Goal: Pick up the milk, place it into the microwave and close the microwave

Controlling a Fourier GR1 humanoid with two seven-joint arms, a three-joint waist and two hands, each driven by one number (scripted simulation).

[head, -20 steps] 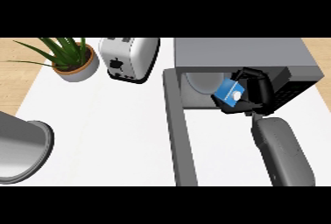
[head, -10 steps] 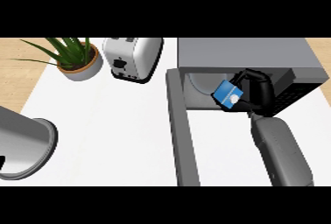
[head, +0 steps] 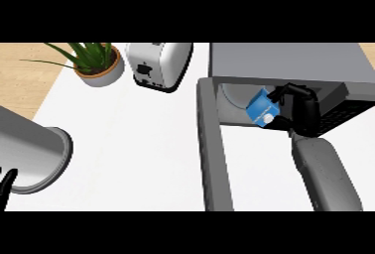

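Note:
The blue milk carton (head: 260,110) is tilted just inside the mouth of the grey microwave (head: 293,59) at the upper right. My right hand (head: 302,108) curls round its right side, with the grey forearm (head: 326,173) coming up from the lower edge. The microwave's door (head: 214,149) stands open, swung out toward me along the left of the opening. Only a black tip of my left hand (head: 6,181) shows at the lower left edge, beside a thick grey cylinder standing on the counter.
A white toaster (head: 156,65) stands at the back, left of the microwave. A potted green plant (head: 95,62) sits further left. White counter top (head: 132,149) stretches between the grey cylinder and the open door.
My right hand has shifted slightly to the right in the opening with the milk still in it. The grey cylinder has only shifted a little up and to the right in view, as the camera moved.

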